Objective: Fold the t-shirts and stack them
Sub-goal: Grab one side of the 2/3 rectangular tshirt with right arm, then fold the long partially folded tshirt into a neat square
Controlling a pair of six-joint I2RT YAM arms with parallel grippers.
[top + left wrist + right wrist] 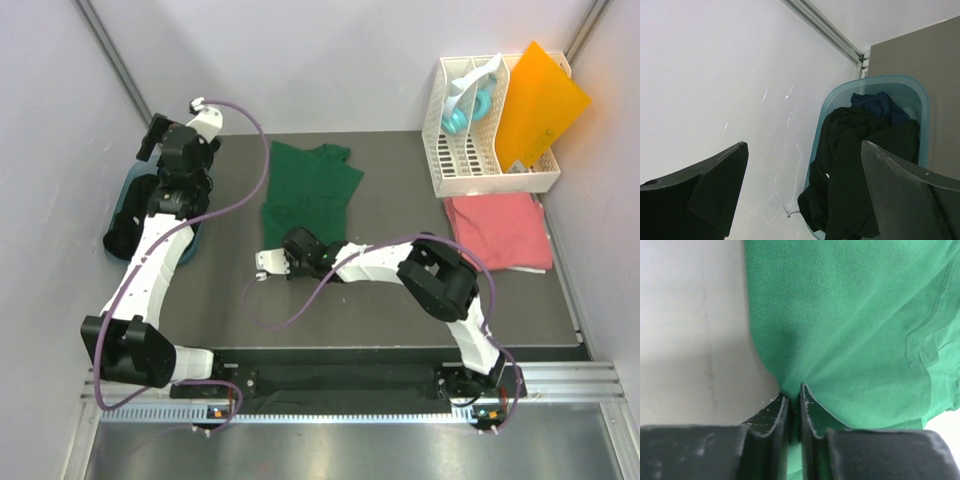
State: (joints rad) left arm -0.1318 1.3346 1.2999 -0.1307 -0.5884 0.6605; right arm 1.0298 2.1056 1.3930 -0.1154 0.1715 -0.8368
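A dark green t-shirt (310, 190) lies partly folded in the middle of the dark mat. My right gripper (292, 246) is at its near edge, shut on a pinch of the green cloth (850, 315). A coral pink t-shirt (500, 230) lies folded at the right. Black and dark blue shirts (865, 165) fill a blue tub (921, 105) at the far left. My left gripper (805, 165) is open and empty, raised above that tub.
A white slotted rack (480, 150) with an orange plastic sheet (537, 105) stands at the back right. The blue tub (130, 215) sits off the mat's left edge by the wall. Purple cables loop over the mat's near half.
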